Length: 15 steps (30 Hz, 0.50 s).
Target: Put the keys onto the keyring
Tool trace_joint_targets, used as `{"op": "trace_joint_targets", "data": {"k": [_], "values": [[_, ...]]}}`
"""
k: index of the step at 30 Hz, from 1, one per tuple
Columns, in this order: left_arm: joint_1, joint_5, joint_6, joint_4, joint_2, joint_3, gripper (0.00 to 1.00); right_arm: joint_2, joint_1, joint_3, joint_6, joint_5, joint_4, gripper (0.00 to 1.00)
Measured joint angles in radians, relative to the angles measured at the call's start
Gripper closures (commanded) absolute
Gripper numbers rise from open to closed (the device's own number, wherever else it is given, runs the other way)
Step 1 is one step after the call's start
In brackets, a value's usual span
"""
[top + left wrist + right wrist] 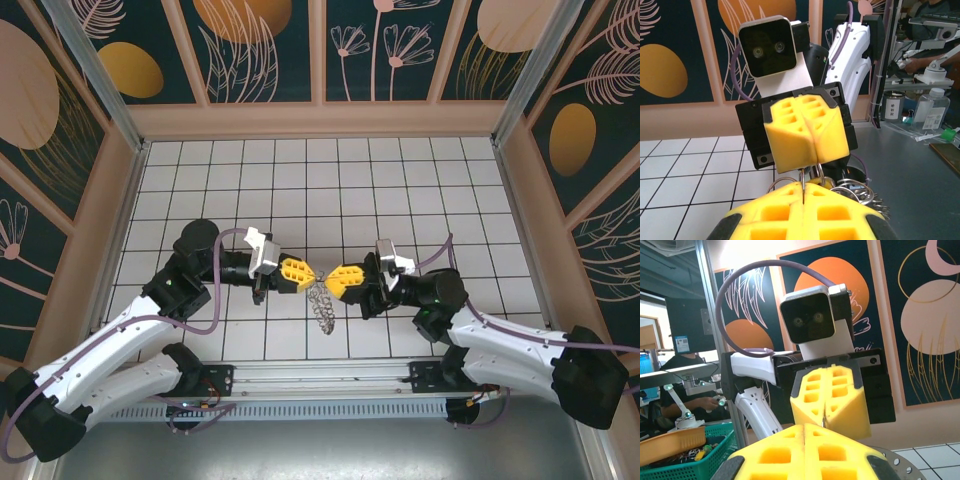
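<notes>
Keyring: grey metal piece with a jagged rim (322,303), just below the spot where the two claws meet, over the white tiles (400,190) at the middle of the near floor
Keyring, left wrist view: thin wire loops (855,188) show just behind the yellow fingertips, level with them and off the tiles
Key: cannot be made out (too small, or hidden between the fingers)
Left claw: closed (311,274), fingers pressed flat together, pointing right toward the other claw
Left claw, own camera: a thin upright strip of metal sits in the seam between its fingers (803,189)
Right claw: closed (326,278), pointing left, its tips almost touching those of the left
Right claw, seen from the left wrist: yellow fingers shut (812,167), with a small metal bit at their lower tip
Hold: which claw pinches the keyring cannot be told from these views
Arms: both bent inward from the near edge, wrists facing each other, tip to tip
Right wrist view: left claw (825,416) straight ahead, jaws together, just above the right one's own fingers
</notes>
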Motion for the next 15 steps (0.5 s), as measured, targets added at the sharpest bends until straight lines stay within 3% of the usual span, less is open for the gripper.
{"op": "trace_joint_targets", "data": {"k": [15], "values": [[0.000, 0.000, 0.000, -0.002, 0.000, 0.000, 1.00, -0.014, -0.001, 0.002, -0.004, 0.025, -0.016, 1.00]]}}
